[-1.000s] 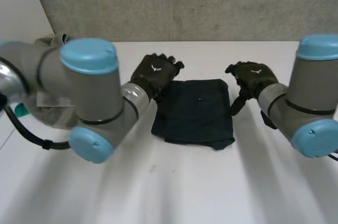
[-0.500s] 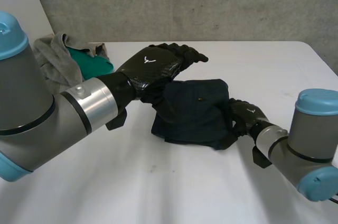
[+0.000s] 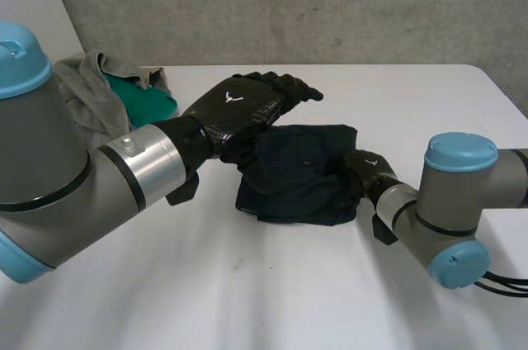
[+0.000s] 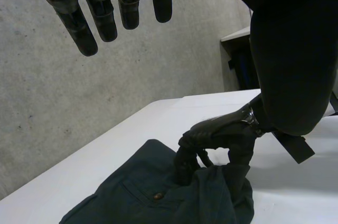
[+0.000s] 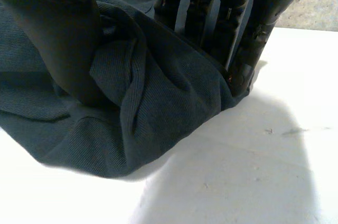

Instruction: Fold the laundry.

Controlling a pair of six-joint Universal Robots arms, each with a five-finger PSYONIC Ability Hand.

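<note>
A dark folded garment (image 3: 297,172) lies in the middle of the white table (image 3: 247,284). My left hand (image 3: 239,106) hovers above its far left corner, open, its fingers (image 4: 100,12) straight and holding nothing. My right hand (image 3: 363,170) sits at the garment's right edge near the front corner. In the right wrist view its thumb (image 5: 68,49) presses into the cloth (image 5: 132,92) while its fingers (image 5: 248,34) stand behind the bunched fold, so the edge is pinched between them. From the left wrist view, the right hand (image 4: 222,129) grips the raised cloth (image 4: 158,197).
A pile of grey and green laundry (image 3: 124,94) lies at the table's far left, behind my left arm. A concrete wall (image 3: 289,3) runs along the back. White table surface stretches in front of the garment and to its right.
My right hand came down and inward to the garment's right edge and closed on it, lifting a fold. My left arm swung over, and its hand now hovers above the far left corner.
</note>
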